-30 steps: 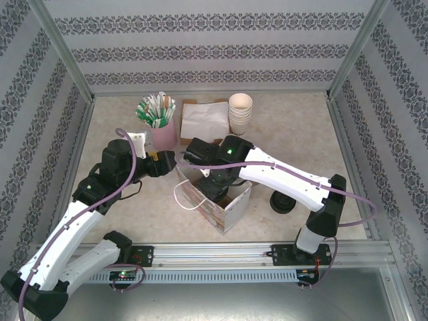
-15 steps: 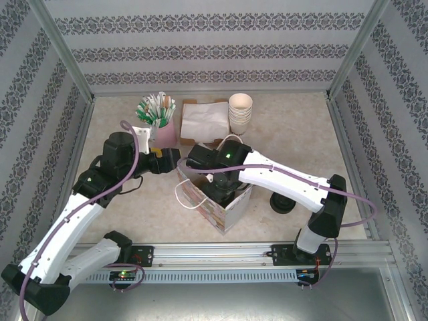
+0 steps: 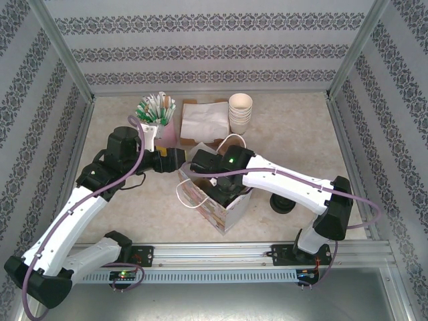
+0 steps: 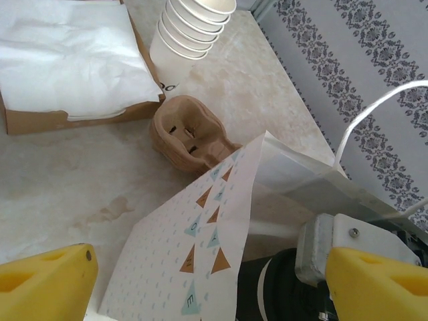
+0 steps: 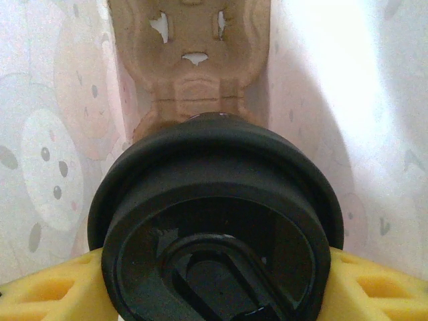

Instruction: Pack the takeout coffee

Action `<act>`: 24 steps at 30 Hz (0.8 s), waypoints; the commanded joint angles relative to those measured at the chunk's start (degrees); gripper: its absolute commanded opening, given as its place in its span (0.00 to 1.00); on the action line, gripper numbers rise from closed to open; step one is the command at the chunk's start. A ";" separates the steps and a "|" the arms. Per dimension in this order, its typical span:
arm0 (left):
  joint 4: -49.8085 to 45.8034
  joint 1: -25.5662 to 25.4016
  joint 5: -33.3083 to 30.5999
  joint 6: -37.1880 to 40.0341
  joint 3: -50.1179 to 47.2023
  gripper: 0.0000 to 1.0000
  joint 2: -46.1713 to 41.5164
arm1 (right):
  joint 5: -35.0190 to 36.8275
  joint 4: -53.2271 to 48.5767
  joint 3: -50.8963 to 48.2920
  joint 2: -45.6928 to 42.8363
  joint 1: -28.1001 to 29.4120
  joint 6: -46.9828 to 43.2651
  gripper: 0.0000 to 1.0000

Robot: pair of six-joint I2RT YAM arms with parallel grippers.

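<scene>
Our right claw (image 5: 214,294) grips the coffee (image 5: 214,200) by its sides, lid up, inside the bag (image 3: 214,210) mid-desk, over the carrier (image 5: 190,60) meant to seat it. Our left claw (image 4: 210,284) stands wide astride the bag's wall, likely steadying the mouth.

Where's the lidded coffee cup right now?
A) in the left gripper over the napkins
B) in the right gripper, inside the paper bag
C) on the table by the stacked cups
B: the black-lidded takeout coffee sits gripped in the right gripper, with the printed walls of the paper bag on both sides and a cardboard carrier just beyond it.
</scene>
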 commanded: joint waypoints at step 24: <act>-0.67 -0.09 4.91 3.54 0.67 0.87 1.58 | 0.41 1.10 2.36 1.92 -1.14 -10.81 0.57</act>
